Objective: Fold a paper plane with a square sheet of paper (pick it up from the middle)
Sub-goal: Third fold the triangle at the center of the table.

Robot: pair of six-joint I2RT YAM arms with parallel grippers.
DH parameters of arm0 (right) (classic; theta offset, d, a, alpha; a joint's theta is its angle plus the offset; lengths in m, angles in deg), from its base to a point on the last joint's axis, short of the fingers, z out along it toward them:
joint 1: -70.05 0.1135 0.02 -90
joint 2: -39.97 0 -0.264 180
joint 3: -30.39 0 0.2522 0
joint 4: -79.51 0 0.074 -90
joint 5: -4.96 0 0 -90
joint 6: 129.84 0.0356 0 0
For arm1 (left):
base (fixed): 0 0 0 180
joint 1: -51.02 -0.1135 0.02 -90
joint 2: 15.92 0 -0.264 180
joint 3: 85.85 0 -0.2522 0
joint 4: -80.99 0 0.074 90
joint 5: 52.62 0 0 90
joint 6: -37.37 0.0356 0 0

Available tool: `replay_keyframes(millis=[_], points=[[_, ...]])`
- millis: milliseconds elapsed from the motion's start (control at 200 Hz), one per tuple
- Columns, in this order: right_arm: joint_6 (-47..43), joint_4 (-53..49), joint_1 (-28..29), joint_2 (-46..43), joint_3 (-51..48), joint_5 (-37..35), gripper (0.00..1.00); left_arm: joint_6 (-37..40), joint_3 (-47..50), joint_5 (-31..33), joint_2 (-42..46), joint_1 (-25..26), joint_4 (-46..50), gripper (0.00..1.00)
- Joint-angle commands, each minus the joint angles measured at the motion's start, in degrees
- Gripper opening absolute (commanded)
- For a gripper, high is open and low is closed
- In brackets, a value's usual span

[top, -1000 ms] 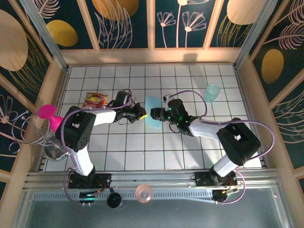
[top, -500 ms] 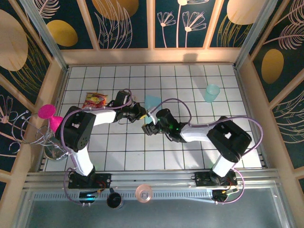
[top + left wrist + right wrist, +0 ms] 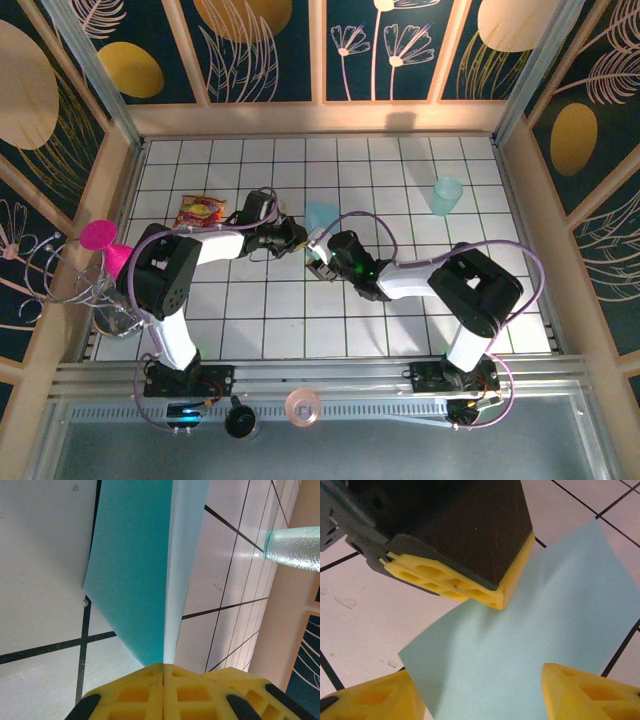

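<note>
Since a second ago, the right tool [image 3: 318, 262] has been brought from the right of the paper round to its near side, and the right arm has been drawn inward. The paper's visible blue patch is smaller than it was then.

From above, the square sheet of paper [image 3: 320, 214] is seen near the middle of the white tiled desk [image 3: 400, 330], just beyond both tools. The left tool [image 3: 296, 238] is pressed shut on the sheet's left edge. In the left wrist view, its yellow fingers [image 3: 135, 695] are closed together, with the blue sheet pinched at their tip. A darker and a paler face of the sheet are met along a straight line that runs into the pinch.

In the right wrist view, the right tool's yellow fingers [image 3: 590, 695] are spread apart, and the sheet is spread out between and beyond them.

A translucent teal cup [image 3: 446, 195] is stood well apart at the far right. A snack packet [image 3: 201, 211] is laid at the far left.
</note>
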Motion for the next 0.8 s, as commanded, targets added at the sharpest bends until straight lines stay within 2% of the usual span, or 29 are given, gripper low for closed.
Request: replay_keyframes(millis=[0,170,365,631,796], points=[[-3.29,2.68,-0.60,-0.56,-0.98,-1.29,0.58,-0.69,-0.94,-1.07,0.03,-0.19,0.27,0.07],[-4.40,3.78,-0.55,-0.65,-1.07,-1.68,0.45,-0.51,-1.21,-0.99,0.20,-0.23,0.70,0.07],[-3.40,3.23,-0.54,-0.86,-0.34,2.40,0.32,-0.43,-1.15,-1.08,0.07,-0.18,0.86,0.07],[-1.20,2.53,-0.58,-0.48,0.15,7.70,0.20,-0.70,-0.74,-1.03,0.49,-0.19,0.66,0.09],[-0.32,1.91,-0.62,-0.17,0.24,9.04,0.06,-0.66,-0.56,-0.62,1.31,-0.30,0.92,0.13]])
